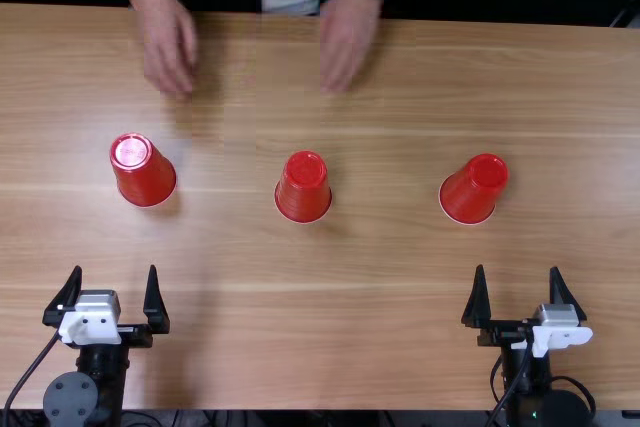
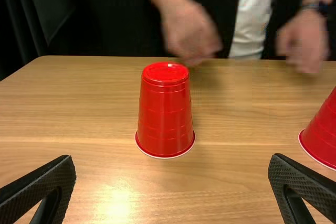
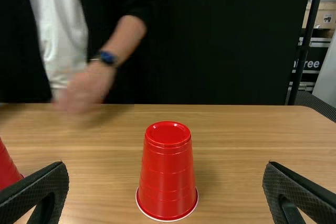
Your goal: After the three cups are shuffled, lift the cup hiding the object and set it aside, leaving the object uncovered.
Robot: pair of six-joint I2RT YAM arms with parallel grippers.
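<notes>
Right now you have three upturned red plastic cups in a row across the light wooden table [image 1: 400, 97]: left cup [image 1: 143, 170], middle cup [image 1: 303, 187], right cup [image 1: 473, 189], well apart. Your left gripper [image 1: 113, 272] and right gripper [image 1: 517, 272] sit near the near edge, jaws spread, holding nothing. A person's bare hand [image 1: 168, 42] and watch-wearing hand [image 1: 347, 37] are beyond the cups, touching none.

White lettering on dark background panel [image 3: 311, 64]; cut off, unreadable
</notes>
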